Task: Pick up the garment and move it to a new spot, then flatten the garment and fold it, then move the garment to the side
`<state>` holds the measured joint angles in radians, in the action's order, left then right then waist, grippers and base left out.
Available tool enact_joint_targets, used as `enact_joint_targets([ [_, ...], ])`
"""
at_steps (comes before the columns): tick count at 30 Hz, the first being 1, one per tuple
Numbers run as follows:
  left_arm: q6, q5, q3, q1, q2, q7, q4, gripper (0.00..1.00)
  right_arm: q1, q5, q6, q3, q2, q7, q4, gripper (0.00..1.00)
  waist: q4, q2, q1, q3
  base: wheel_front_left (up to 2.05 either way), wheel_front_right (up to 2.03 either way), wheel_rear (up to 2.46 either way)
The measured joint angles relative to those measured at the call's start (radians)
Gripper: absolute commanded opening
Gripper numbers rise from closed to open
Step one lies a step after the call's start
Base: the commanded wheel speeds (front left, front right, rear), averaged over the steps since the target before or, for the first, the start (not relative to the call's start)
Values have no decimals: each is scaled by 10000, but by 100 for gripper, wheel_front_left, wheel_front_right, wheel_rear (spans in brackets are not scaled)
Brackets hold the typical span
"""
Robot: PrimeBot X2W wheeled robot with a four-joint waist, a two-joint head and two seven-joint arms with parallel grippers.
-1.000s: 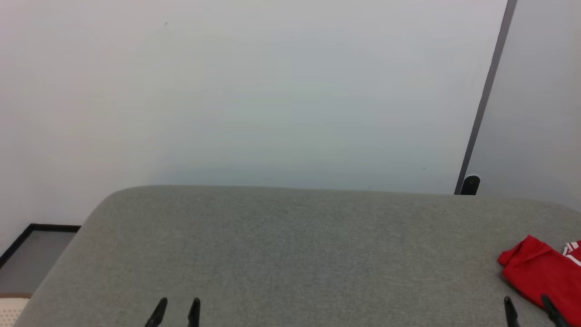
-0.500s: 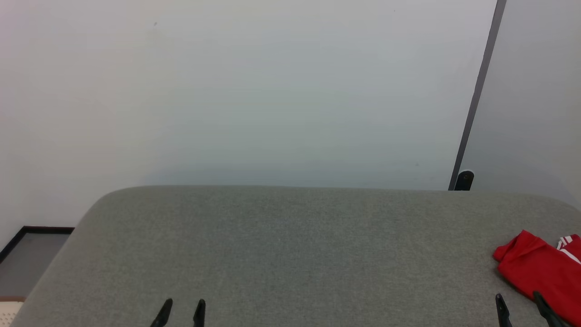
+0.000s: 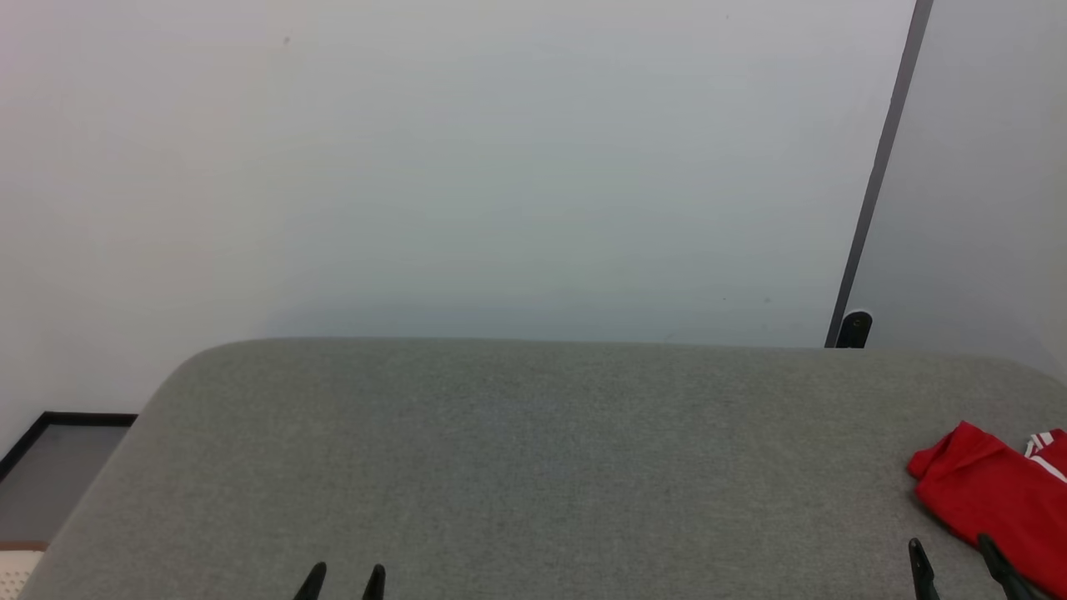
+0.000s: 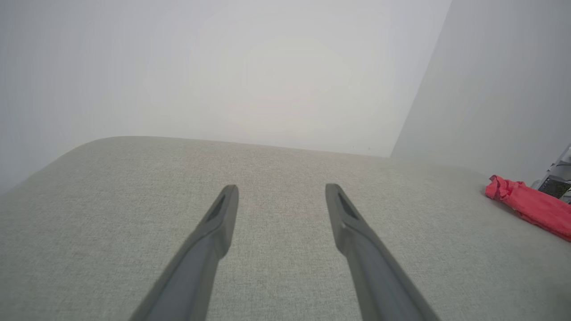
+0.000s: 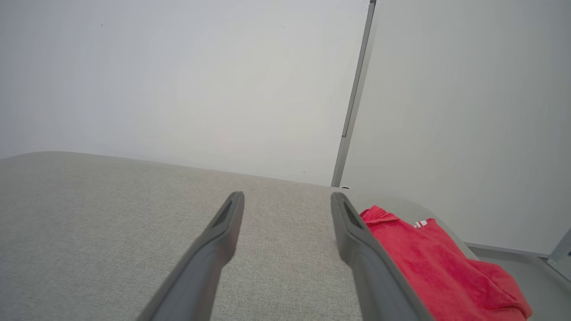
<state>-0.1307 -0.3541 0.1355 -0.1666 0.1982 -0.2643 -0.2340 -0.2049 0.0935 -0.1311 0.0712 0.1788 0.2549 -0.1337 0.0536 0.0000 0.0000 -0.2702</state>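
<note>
The garment [image 3: 992, 492], bright red with a bit of white striped trim, lies bunched at the right end of the grey cushioned surface [image 3: 533, 450]. It also appears far right in the left wrist view as the garment [image 4: 531, 205] and just right of the fingers in the right wrist view as the garment [image 5: 428, 263]. My right gripper [image 3: 950, 558] [image 5: 287, 198] is open beside the garment's left edge, holding nothing. My left gripper [image 3: 346, 577] [image 4: 281, 191] is open over bare fabric at the lower left, far from the garment.
A pale wall rises behind the surface, with a dark vertical strip [image 3: 875, 175] at the right. The surface's rounded left edge drops to a floor with a black-framed panel [image 3: 58, 467]. A metal frame [image 4: 557, 178] stands past the garment.
The head camera shifted slightly, so the scene slid left. The left fingertips sit lower in the head view than a second ago. The garment lies as before.
</note>
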Motion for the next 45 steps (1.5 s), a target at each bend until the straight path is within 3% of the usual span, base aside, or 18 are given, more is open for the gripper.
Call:
enact_joint_targets([
  [14, 38, -637, -67, 2, 198, 2, -44, 100, -5, 13, 0, 35, 21, -90, -6, 100, 2, 0, 0, 10, 0, 0, 0],
  [15, 67, -594, -65, -14, 188, 0, -71, 0, -8, 13, 0, 31, 8, -88, -50, 0, 4, 0, 0, 10, 0, 0, 0],
  [21, 69, -761, -33, -398, -35, 107, -594, 0, -287, 207, -2, 2, -232, -224, -639, 0, 0, 0, 0, 39, 0, 0, 0],
  [45, 67, -4276, -761, 453, -441, 1212, -443, 0, 594, 4694, 0, 102, -537, -1237, -736, 0, -103, 0, 0, 561, 0, 0, 0],
])
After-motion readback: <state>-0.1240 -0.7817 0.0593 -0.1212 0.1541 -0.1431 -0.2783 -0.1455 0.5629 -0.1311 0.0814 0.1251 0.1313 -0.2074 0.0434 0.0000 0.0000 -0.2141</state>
